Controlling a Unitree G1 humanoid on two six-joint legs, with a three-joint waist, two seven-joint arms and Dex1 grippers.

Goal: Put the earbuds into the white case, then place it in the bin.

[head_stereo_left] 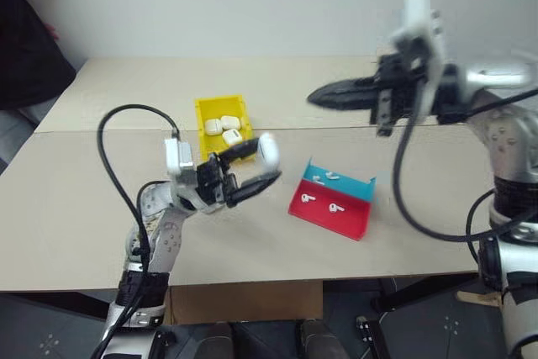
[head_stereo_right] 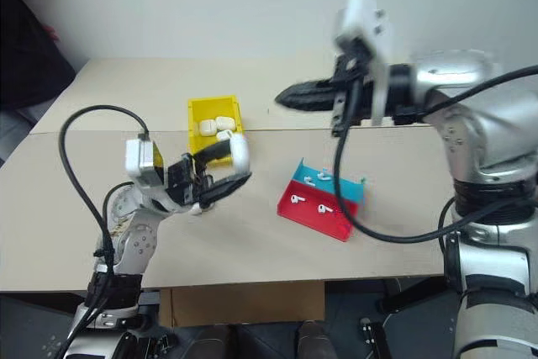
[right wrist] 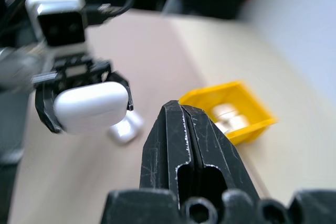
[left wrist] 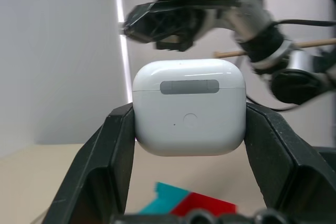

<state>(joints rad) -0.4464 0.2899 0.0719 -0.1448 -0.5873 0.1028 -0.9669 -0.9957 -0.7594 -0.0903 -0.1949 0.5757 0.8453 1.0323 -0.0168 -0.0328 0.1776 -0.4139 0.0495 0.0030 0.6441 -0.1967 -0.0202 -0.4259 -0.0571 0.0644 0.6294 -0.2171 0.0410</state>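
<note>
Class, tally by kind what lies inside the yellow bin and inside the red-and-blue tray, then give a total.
White cases in the yellow bin: 3
Earbuds in the red-and-blue tray: 4
Total: 7

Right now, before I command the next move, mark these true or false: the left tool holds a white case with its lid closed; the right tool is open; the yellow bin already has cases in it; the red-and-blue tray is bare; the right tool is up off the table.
1. The left tool holds a white case with its lid closed: true.
2. The right tool is open: false, its fingers are pressed together with nothing between them.
3. The yellow bin already has cases in it: true, several white ones.
4. The red-and-blue tray is bare: false, small white earbuds lie in it.
5. The right tool is up off the table: true.
</note>
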